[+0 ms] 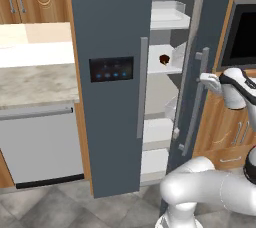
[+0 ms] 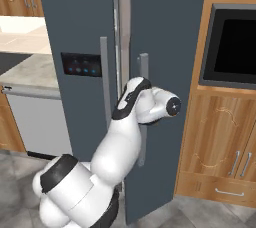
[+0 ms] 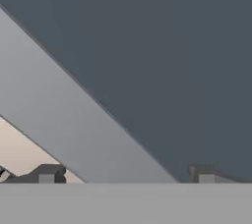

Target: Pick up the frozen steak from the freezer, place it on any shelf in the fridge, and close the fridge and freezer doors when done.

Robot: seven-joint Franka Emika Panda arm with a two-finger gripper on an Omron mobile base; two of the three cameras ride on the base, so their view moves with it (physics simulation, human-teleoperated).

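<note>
The frozen steak (image 1: 164, 59), a small dark red-brown lump, lies on a light grey shelf (image 1: 157, 66) inside the fridge (image 1: 165, 97). It shows through the gap left by the ajar fridge door (image 1: 215, 17). The freezer door (image 1: 110, 32), with its black panel of blue lights, looks shut and hides the freezer. My gripper (image 1: 206, 78) is at the fridge door's grey bar handle (image 1: 195, 112). In the hand view the gripper (image 3: 127, 176) is open, and the handle (image 3: 64, 115) runs diagonally between the fingertips (image 3: 47, 174). In the right base view my arm covers the hand at the handle (image 2: 143, 64).
A grey dishwasher (image 1: 42, 142) sits under a stone counter (image 1: 35, 82) left of the unit. To the right a black wall oven (image 2: 232, 47) is set in wood cabinets with drawers (image 2: 220, 172). A higher shelf with a translucent rim (image 1: 170, 17) and white bins (image 1: 157, 132) show inside.
</note>
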